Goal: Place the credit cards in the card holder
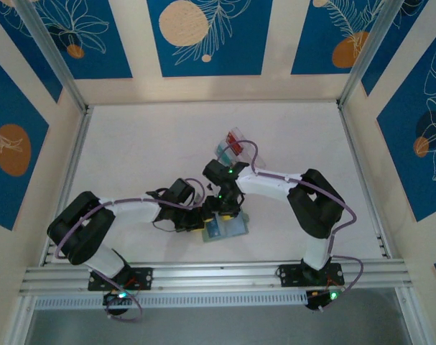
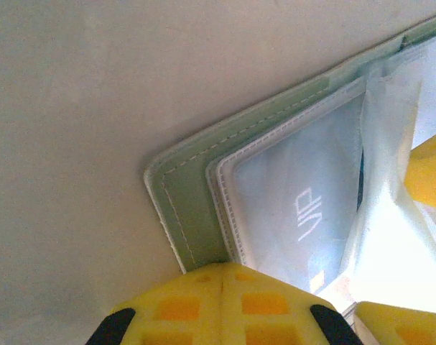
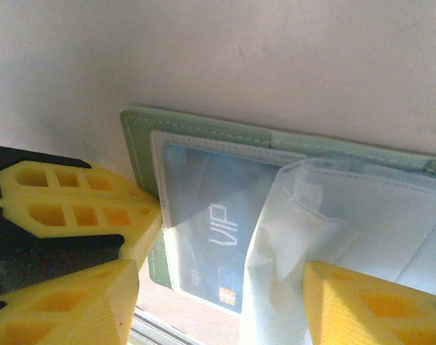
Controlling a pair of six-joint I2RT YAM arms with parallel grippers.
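Note:
The sage-green card holder point(image 1: 233, 230) lies open on the table between the two arms, near the front edge. A blue credit card point(image 3: 216, 231) marked VIP sits inside its clear sleeve point(image 3: 297, 215), and the same card point(image 2: 304, 215) appears in the left wrist view. My left gripper point(image 2: 222, 282) is shut, its yellow tips resting on the card holder's green edge point(image 2: 192, 215). My right gripper point(image 3: 218, 305) is open astride the sleeve and card, with its right finger point(image 3: 368, 302) against the loose white sleeve. A red card point(image 1: 235, 141) and a teal card point(image 1: 223, 152) lie further back.
A clear plastic box point(image 1: 240, 136) holds the red and teal cards behind the right wrist. Metal rails point(image 1: 218, 274) run along the near edge, close to the card holder. Patterned walls enclose the table on three sides.

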